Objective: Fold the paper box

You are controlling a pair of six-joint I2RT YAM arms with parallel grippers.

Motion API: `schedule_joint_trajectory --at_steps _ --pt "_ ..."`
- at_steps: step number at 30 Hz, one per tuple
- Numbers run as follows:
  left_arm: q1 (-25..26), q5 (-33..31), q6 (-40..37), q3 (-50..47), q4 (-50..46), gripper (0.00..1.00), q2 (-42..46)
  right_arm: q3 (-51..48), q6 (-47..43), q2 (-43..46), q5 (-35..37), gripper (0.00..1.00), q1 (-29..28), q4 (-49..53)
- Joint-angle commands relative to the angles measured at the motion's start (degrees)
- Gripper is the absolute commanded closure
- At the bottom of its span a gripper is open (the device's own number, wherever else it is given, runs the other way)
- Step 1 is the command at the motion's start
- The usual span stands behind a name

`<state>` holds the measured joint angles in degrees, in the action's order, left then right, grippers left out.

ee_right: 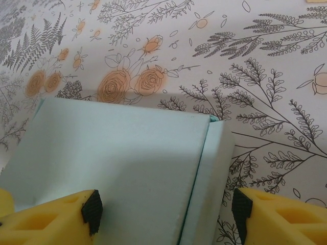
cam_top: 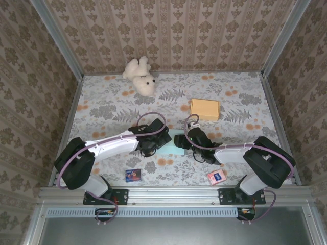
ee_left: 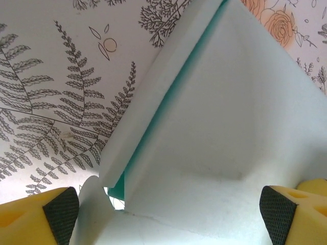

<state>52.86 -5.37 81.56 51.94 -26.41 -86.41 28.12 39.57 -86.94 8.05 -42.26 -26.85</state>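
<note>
Toward the tabletop's near edge, midway, my left gripper and right gripper both hold fingers apart, straddling the pale paper box between them. Folding looks half done; next I'd pinch the raised flap.

Far edge: teddy bear. Right of centre: orange box. Near front, well apart: blue packet, pink packet.
</note>
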Motion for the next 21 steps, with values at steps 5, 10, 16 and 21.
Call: schedule_joint_trajectory --at_steps 5,10,16,21 --pt "1.7 -0.4 3.0 -0.4 -0.4 0.06 1.6 -1.4 1.8 0.8 -1.0 0.29 -0.5 -0.4" --pt "2.6 -0.5 3.9 -0.3 -0.1 0.06 1.4 -1.6 2.4 0.8 -0.8 0.3 -1.0 -0.9" --pt "3.5 -0.5 4.7 -0.1 0.4 0.06 0.6 -1.6 3.1 0.1 -0.7 0.3 -1.9 -1.9" --pt "3.6 -0.8 4.9 -0.3 0.4 0.07 -0.5 -1.7 3.3 -0.9 -0.5 0.3 -2.1 -2.5"
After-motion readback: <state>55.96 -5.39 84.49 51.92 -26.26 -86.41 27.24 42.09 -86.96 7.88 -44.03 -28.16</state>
